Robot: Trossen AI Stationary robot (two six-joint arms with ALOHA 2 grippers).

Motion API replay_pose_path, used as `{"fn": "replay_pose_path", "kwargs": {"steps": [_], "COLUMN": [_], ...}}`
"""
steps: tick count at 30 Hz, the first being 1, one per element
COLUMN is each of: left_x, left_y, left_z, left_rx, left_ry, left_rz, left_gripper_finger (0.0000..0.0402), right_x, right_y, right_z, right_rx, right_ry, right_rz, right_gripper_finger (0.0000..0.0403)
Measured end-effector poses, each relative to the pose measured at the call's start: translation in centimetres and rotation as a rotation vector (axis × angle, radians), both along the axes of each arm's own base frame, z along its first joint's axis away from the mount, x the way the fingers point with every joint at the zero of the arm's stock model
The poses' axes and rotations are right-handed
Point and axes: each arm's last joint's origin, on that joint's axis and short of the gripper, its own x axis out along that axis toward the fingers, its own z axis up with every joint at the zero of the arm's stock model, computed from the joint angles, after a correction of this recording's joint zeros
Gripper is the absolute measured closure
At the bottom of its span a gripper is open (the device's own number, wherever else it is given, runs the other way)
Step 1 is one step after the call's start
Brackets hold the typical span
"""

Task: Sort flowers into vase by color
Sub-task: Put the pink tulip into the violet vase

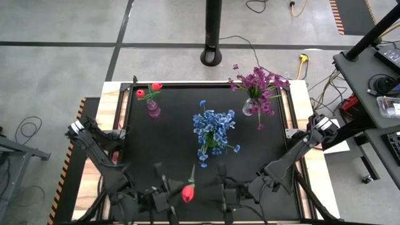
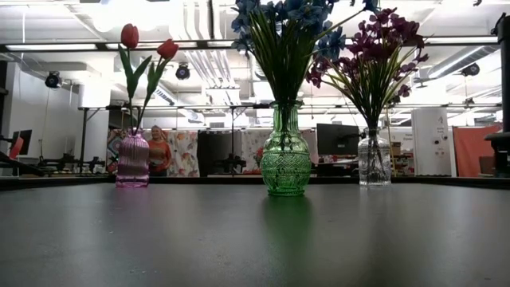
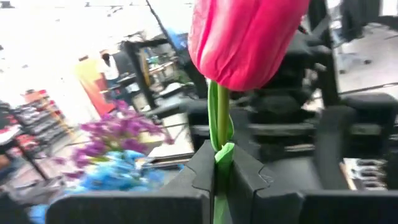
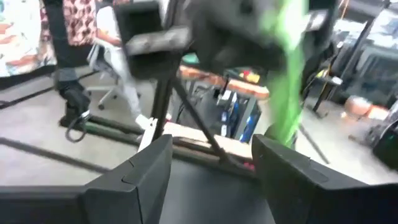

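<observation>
Black desk [image 1: 175, 140] carries three filled vases. Left claw [image 3: 217, 171] is clamped on a red tulip [image 1: 188, 193] at the near edge; right claw [image 4: 211, 168] stands apart beside it. Handover looks done; next comes carrying it to the pink vase [image 1: 153, 110].

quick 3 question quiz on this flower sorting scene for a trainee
1. True or false: the left gripper is shut on the red tulip.
2. Which vase holds the blue flowers? A pink vase, B green vase, C clear vase.
3. Fill in: the right gripper stands ____.

Key: 1 true; 2 B; 3 open, with the tulip's green stem beyond its fingers.
</observation>
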Motion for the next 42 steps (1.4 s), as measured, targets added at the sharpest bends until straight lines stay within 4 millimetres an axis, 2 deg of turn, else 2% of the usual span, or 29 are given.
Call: {"fn": "replay_pose_path", "kwargs": {"steps": [9, 15, 19, 24, 27, 33, 37, 42], "left_x": [-2.9, -4.6, -6.3, -8.3, -10.1, -13.5, -14.6, -14.6], "left_y": [3.1, 7.3, 11.3, 16.2, 19.3, 24.8, 27.3, 29.7], "left_z": [6.9, 11.8, 14.2, 15.7, 17.1, 18.5, 18.7, 17.7], "left_rx": [0.091, 0.108, 0.121, 0.134, 0.124, 0.022, -0.029, -0.028], "left_ry": [0.077, 0.098, 0.124, 0.159, 0.143, 0.062, -0.014, -0.038], "left_rz": [0.109, 0.161, 0.221, 0.326, 0.372, 0.411, 0.449, 0.569], "left_gripper_finger": [0.0399, 0.0399, 0.0399, 0.0400, 0.0400, 0.0400, 0.0400, 0.0400], "right_x": [-0.4, -1.0, -1.4, -1.5, -1.4, -1.2, -1.0, -1.0], "right_y": [-0.1, -0.5, -0.9, -1.0, -1.1, -1.4, -1.7, -1.6], "right_z": [2.1, 3.5, 4.0, 4.0, 4.0, 4.0, 3.9, 3.9], "right_rx": [-0.014, -0.025, -0.030, -0.032, -0.034, -0.030, -0.033, -0.030], "right_ry": [0.115, 0.131, 0.138, 0.139, 0.142, 0.146, 0.152, 0.152], "right_rz": [-0.017, -0.021, -0.021, -0.021, -0.024, -0.036, -0.043, -0.043], "right_gripper_finger": [0.0186, 0.0186, 0.0186, 0.0186, 0.0186, 0.0186, 0.0186, 0.0186]}}
